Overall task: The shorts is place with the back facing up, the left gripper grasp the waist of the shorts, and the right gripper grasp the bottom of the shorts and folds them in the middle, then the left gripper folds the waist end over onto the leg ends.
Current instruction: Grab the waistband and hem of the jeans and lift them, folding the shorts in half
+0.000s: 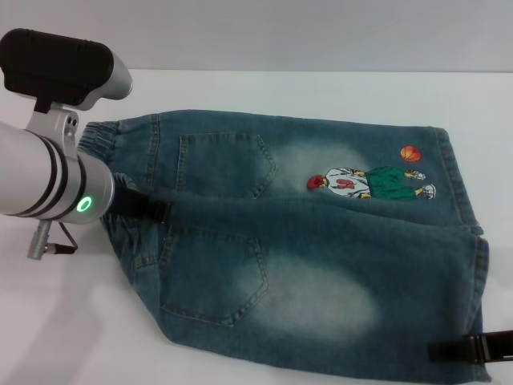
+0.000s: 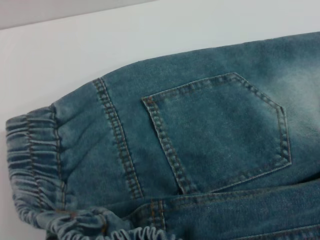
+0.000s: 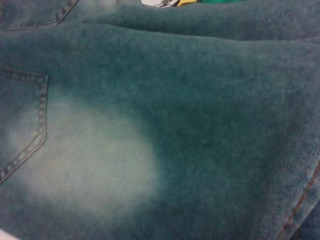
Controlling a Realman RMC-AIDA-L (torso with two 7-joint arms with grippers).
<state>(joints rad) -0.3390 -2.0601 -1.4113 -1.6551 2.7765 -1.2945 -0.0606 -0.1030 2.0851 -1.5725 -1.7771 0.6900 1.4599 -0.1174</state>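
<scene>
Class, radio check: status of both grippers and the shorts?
Left gripper at the waist, mid-band. Right gripper at the near leg hem. Shorts flat, pockets up, unfolded. No obstructions.

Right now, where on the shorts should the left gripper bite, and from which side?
Grip the gathered waistband at the middle, where the left gripper sits, coming in from the robot's left. The shorts lie flat, and that ruffled band is the only raised edge there, so it likely pinches easiest.

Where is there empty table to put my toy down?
Bare white table runs behind the shorts, and past the waist. It is crowded where the left gripper meets the waist and the right gripper meets the hems.
</scene>
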